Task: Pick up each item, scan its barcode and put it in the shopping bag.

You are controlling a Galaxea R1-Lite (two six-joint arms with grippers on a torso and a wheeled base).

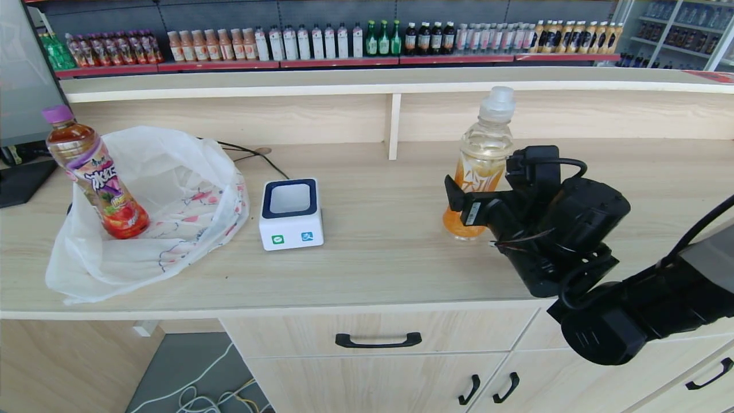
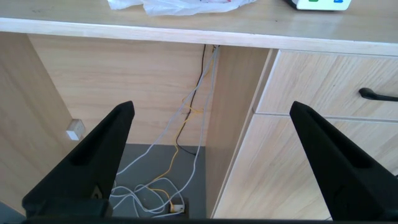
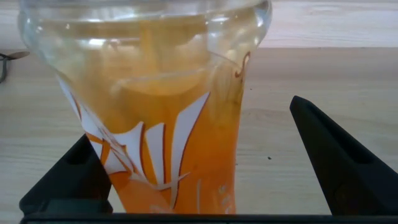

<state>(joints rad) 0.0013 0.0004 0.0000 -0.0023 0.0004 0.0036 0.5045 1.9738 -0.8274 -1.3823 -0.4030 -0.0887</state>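
Note:
An orange-labelled drink bottle (image 1: 484, 143) with a clear cap stands upright on the right part of the wooden counter (image 1: 378, 269). My right gripper (image 1: 480, 182) is open around its lower half. In the right wrist view the bottle (image 3: 168, 93) sits between the spread fingers (image 3: 329, 155), with a gap on one side. A white plastic shopping bag (image 1: 172, 172) lies open at the left, and a red tea bottle (image 1: 94, 172) with a purple cap leans inside it. The white barcode scanner (image 1: 290, 213) sits between bag and orange bottle. My left gripper (image 2: 211, 107) is held open higher than the counter top, out past its front edge, holding nothing.
A raised back ledge with a vertical divider (image 1: 393, 126) runs behind the counter. A dark monitor base (image 1: 20, 180) stands at the far left. Drawers with black handles (image 1: 378, 341) are under the counter, and loose cables (image 2: 161, 186) lie on the floor in the open bay.

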